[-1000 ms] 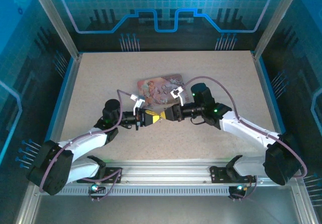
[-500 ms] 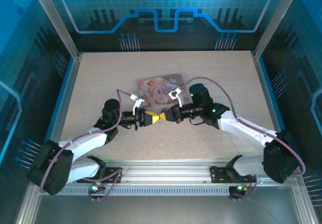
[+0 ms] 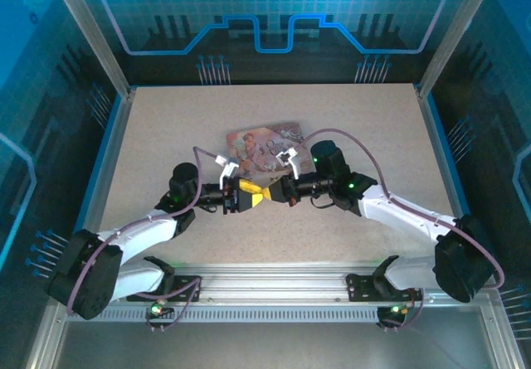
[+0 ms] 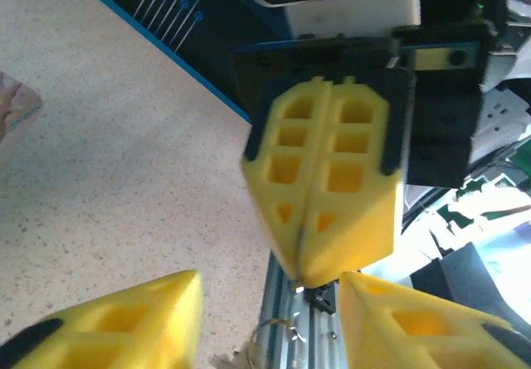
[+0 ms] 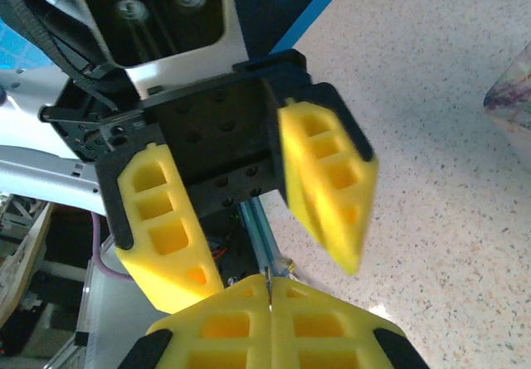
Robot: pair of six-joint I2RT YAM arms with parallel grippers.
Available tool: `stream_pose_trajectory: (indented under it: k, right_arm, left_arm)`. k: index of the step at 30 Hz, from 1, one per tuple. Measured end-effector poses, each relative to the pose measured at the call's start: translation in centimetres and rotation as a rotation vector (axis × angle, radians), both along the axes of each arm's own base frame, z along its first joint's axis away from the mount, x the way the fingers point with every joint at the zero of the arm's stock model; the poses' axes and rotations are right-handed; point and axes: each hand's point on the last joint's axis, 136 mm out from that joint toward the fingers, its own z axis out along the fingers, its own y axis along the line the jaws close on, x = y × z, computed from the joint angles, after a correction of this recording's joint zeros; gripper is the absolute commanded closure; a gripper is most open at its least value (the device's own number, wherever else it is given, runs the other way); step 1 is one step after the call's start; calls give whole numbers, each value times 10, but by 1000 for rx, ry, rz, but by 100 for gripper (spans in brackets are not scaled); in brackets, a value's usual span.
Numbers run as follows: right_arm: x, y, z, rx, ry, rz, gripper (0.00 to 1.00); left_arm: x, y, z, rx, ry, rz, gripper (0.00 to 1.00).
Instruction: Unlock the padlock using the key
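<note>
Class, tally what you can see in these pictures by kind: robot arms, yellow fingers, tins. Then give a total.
Robot arms: 2 (left arm, right arm)
Yellow fingers: 4 (left gripper's fingers, right gripper's fingers)
Tins: 1 (pink tin)
Total: 7

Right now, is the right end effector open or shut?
Shut: the right end effector pinches a thin metal tip, probably the key, between touching fingers.

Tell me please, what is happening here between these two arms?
The two arms meet tip to tip over the table, just in front of the pink tin. The right end effector is shut on a thin dark sliver, probably the key. The left end effector is open, with its fingers on either side of that tip.
</note>
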Motion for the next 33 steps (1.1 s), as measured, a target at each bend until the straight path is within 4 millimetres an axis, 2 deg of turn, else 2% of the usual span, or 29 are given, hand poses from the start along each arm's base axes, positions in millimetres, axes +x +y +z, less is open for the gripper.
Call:
stream_pose_trajectory:
  k: [6,18,22,24,26,29,31,33]
  right_arm:
    - [1,-1,10,17,-33,-14,100]
    - [4,-2,8,10,-35,-28,100]
    - [4,-2,8,7,-34,-31,100]
    - [4,-3,7,2,-32,-36,100]
    - [5,-3,6,-3,-31,-41,100]
    - [7,-4,4,-9,-31,-52,100]
    - [8,-4,4,-11,-31,-55,100]
    - [8,-4,4,-12,-31,-56,100]
  left_arm:
    - [6,8,7,-11,-23,51,46]
    - [4,4,6,-65,9,14,58]
    - [5,2,3,-86,32,-10,66]
    - [4,1,3,-94,35,-18,73]
    - [3,1,4,-101,37,-28,85]
    - [1,1,7,-110,22,-38,92]
    - [1,1,7,-110,22,-41,100]
    - [0,0,7,-109,24,-43,100]
